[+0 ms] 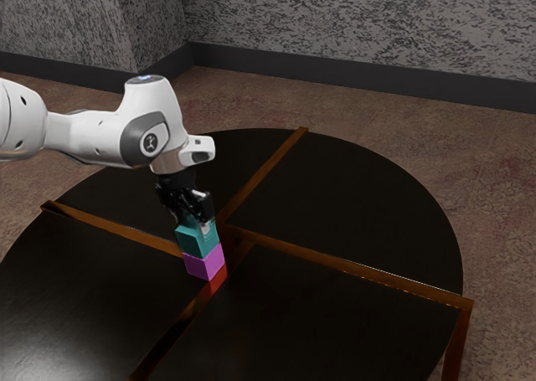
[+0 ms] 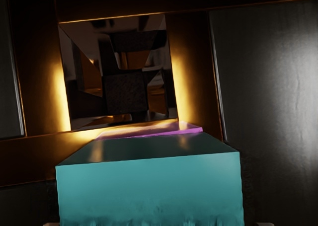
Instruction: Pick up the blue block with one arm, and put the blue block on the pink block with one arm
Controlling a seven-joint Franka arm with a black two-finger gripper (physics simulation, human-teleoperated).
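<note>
The jaws are clamped on the blue block (image 1: 195, 233), one finger on each side of its upper half, pointing straight down. The blue block stands upright on the pink block (image 1: 204, 264), their faces meeting, the stack slightly out of line. From the wrist, the blue block (image 2: 149, 186) lies just under the hand, with a thin strip of the pink block (image 2: 164, 130) showing past its far edge. The stack stands on the round dark desk (image 1: 352, 205), just beside the crossing of its wooden strips (image 1: 335, 264). The white arm (image 1: 92, 134) reaches in from the exterior view's left.
</note>
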